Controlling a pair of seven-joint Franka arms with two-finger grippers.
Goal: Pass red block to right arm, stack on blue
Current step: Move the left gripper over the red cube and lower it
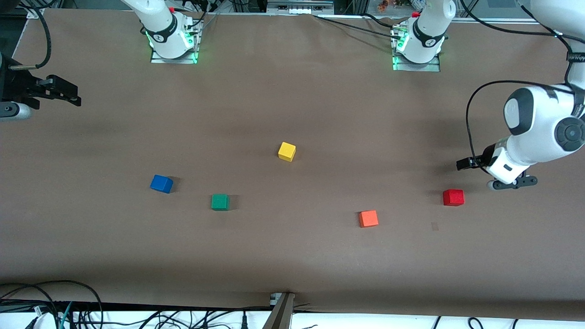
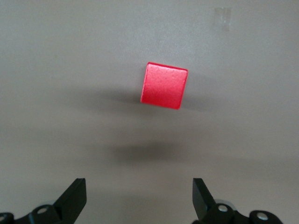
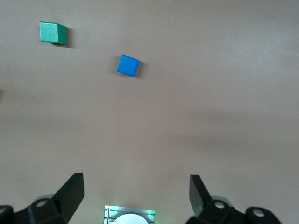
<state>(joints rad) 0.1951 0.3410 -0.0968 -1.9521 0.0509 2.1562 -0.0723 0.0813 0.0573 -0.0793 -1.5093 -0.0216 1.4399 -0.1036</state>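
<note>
Firstly, front view: red block sits low at the frame's right, apart from the left gripper, which hangs just above-right of it; blue lies at lower left, the right gripper waiting at the left edge. Left wrist view: block mid-frame, jaws spread, empty. Looks light, rigid, smooth-faced; pinch two parallel side faces squarely. Right wrist view: blue near upper centre, jaws spread, empty.

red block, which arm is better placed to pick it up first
Left. The left gripper hangs open over the table just beside the red block, which sits mid-frame in its wrist view. The right gripper waits open at the table's right-arm end.
</note>
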